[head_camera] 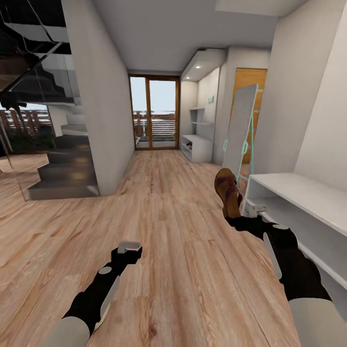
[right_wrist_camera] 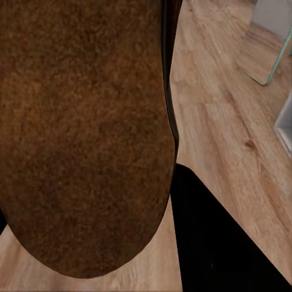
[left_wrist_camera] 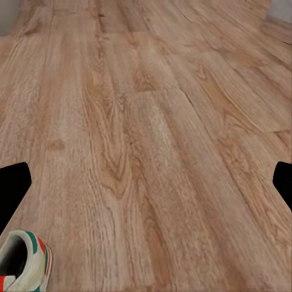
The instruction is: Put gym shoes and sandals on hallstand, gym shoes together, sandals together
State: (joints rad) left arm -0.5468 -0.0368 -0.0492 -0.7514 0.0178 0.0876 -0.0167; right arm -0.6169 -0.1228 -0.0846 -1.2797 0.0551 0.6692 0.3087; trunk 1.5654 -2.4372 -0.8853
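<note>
My right gripper (head_camera: 236,214) is shut on a dark reddish-brown sandal (head_camera: 228,192), held upright above the corridor floor (head_camera: 183,250). The sandal's brown sole (right_wrist_camera: 85,134) sits close in front of the right wrist camera. My left gripper (head_camera: 129,249) hovers low over the floor, open and holding nothing, its black fingertips (left_wrist_camera: 12,188) far apart. One white gym shoe (left_wrist_camera: 24,264) with green and red accents lies on the planks just below that gripper. The hallstand (head_camera: 197,144), white with wall shelves and teal letters above, stands far down the corridor on the right.
A white bench unit (head_camera: 299,193) with a low shelf opening stands close on my right, beside the held sandal. A tall mirror (head_camera: 239,130) stands on its own teal frame beyond it. A dark staircase (head_camera: 62,168) and a wall corner are on the left. A glass door (head_camera: 154,113) ends the corridor.
</note>
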